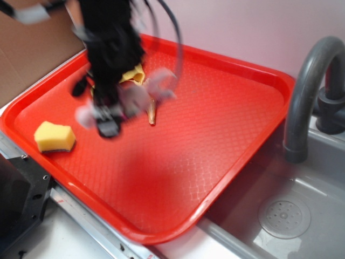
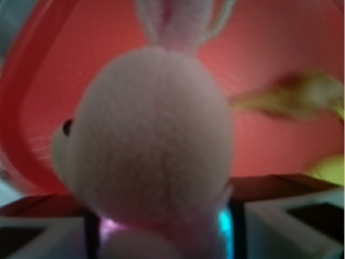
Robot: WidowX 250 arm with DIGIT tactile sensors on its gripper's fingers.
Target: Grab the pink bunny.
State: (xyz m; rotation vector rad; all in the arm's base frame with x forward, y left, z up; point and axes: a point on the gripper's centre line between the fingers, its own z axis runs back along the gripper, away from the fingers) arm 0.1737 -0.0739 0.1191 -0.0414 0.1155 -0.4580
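the main risk is the pink bunny [image 2: 153, 145] slipping out. it is soft plush, and in the wrist view only its neck and upper body sit between the fingers [image 2: 280, 224], while the round head and the ears stand forward of them. a hold on a squashy toy can give way if the arm swings or jerks, and the exterior view is smeared with motion blur around the arm, which suggests a quick move. a drop would put the toy back on the red tray [image 1: 215, 135], perhaps against the brown spiral seashell [image 1: 151, 110] or the yellow sponge [image 1: 54, 136].

a second worry is the hanging ears and limbs. pale blurred parts trail to either side of the end effector [image 1: 110, 116] in the exterior view, and they could brush the seashell just beside it. the grey faucet [image 1: 307, 86] and sink [image 1: 280, 216] lie well apart to the right, so they matter only on a long sideways carry.

the end effector is clamped on the pink bunny. the toy fills the wrist view, right at the fingers, head pointing away from the camera. in the exterior view it hangs under the black arm over the rear left part of the tray; whether it is clear of the surface i cannot tell through the blur.
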